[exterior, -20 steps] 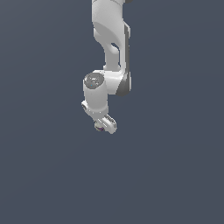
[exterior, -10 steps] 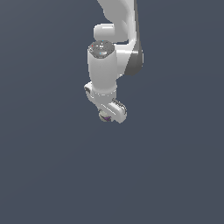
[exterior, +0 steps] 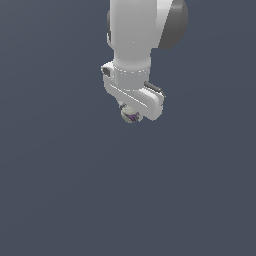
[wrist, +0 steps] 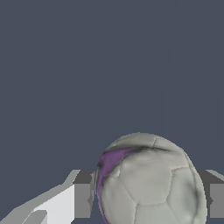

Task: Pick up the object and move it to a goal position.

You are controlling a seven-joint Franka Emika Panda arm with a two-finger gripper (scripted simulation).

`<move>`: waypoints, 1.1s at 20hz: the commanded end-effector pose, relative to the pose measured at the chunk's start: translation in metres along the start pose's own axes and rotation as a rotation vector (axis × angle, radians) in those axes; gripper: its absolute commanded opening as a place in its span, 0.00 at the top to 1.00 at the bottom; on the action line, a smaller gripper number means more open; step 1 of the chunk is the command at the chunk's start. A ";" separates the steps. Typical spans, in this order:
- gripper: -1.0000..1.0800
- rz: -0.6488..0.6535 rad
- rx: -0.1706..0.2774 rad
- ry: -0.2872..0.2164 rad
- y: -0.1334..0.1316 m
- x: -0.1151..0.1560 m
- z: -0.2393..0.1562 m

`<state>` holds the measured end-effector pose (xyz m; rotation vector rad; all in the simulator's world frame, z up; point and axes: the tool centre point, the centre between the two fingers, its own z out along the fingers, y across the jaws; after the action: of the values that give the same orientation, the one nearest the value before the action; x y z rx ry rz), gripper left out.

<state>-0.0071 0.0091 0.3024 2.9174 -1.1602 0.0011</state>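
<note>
One claw [exterior: 131, 116] grips the ball [exterior: 130, 116], now closer to camera than before.

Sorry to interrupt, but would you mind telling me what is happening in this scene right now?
A single simulated robot arm is carrying a small grey-white ball with purple markings. The gripper points down, its jaws closed on either side of the ball, as the wrist view shows up close. Nothing else shows against the plain dark background, and no goal marker is in sight.

ball [exterior: 131, 116] half hidden under end effector [exterior: 134, 111]
</note>
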 end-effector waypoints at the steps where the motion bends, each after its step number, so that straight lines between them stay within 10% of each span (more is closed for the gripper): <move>1: 1.00 0.000 0.000 0.000 -0.007 -0.005 -0.027; 22: 1.00 -0.001 0.001 -0.001 -0.058 -0.029 -0.184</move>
<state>0.0110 0.0696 0.4793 2.9194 -1.1584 -0.0002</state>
